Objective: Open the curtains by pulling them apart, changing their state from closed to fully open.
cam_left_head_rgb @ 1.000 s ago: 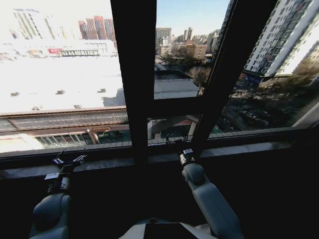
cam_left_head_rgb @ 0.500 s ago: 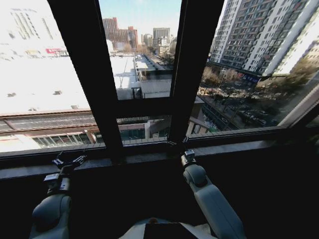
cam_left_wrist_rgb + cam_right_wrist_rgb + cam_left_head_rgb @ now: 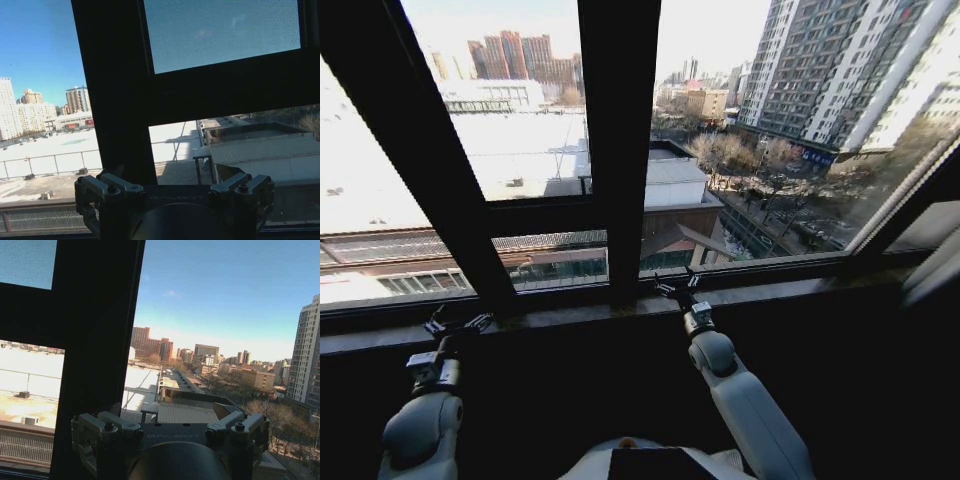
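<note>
Bare window frame (image 3: 615,150) ahead — what may be a curtain (image 3: 932,265) hangs far right, nearer the right tool (image 3: 678,292); both tools, left (image 3: 455,325) too, gape empty.

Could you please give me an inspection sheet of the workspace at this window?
Surface: sill, dark, in shadow.
Job's things: pale folds at the far right edge, possibly a curtain; glass uncovered.
Clutter: nothing seen.
Grippers: left end effector open, empty, near the sill; right end effector open, empty, at the sill below the frame bar.
Cables: nothing seen.
Surroundings: buildings outside in daylight.
</note>
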You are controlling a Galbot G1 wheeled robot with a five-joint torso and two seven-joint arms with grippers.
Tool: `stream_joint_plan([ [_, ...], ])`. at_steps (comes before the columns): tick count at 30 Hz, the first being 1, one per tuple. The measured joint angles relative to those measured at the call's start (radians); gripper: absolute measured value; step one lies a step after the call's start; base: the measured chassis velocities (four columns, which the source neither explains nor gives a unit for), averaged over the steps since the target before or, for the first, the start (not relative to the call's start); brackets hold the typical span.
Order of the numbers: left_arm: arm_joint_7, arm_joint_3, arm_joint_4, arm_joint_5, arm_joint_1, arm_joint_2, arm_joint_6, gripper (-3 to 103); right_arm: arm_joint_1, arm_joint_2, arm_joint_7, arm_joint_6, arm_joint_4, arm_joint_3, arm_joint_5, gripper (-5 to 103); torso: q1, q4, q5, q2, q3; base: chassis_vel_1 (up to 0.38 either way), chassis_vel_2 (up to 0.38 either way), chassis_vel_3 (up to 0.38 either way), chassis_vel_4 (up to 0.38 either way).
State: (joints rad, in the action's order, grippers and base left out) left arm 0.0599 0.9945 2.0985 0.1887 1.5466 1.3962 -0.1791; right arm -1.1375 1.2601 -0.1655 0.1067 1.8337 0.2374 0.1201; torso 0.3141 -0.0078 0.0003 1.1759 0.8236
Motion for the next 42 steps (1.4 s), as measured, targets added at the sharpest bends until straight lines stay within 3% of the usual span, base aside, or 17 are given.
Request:
stream_joint_plan([
  [9, -0.004, 0.003, -0.014, -0.001, -0.001, -0.001, 0.015, 100, -0.002, -0.001, -0.001, -0.009, -0.003, 0.0, 0.0, 100, 0.0, 0.0005, -0.0006, 0.0, 0.0, 0.08, -0.158, -0.04, 0.17],
  [19, -0.006, 0.005, -0.021, 0.002, -0.002, -0.005, 0.024, 100, -0.004, 0.003, -0.002, -0.007, 0.0, 0.0, -0.001, 100, 0.0, 0.0, 0.0001, 0.0, 0.0, 0.239, -0.207, -0.276, 0.179],
  [28, -0.006, 0.007, -0.031, 0.005, -0.004, -0.011, 0.036, 100, -0.005, 0.011, -0.006, 0.0, 0.004, 0.001, 0.0, 100, 0.0, 0.0003, 0.0002, 0.0, 0.0, 0.319, -0.393, -0.323, 0.411],
  [29, -0.006, 0.007, -0.034, 0.006, -0.004, -0.012, 0.037, 100, -0.005, 0.012, -0.006, 0.0, 0.005, 0.001, -0.001, 100, -0.001, 0.0004, -0.0013, 0.0, 0.0, 0.275, -0.457, -0.272, 0.462],
  [33, -0.006, 0.007, -0.038, 0.01, -0.004, -0.013, 0.044, 100, -0.004, 0.012, -0.006, 0.0, 0.006, 0.001, -0.002, 100, -0.001, 0.0, 0.0009, 0.0, 0.0, 0.294, -0.445, -0.289, 0.415],
  [42, -0.006, 0.008, -0.057, 0.014, 0.003, -0.014, 0.069, 100, 0.001, 0.022, -0.004, -0.001, -0.001, -0.002, -0.029, 100, 0.0, 0.0001, -0.0003, 0.0, 0.0, 0.308, -0.404, -0.295, 0.406],
])
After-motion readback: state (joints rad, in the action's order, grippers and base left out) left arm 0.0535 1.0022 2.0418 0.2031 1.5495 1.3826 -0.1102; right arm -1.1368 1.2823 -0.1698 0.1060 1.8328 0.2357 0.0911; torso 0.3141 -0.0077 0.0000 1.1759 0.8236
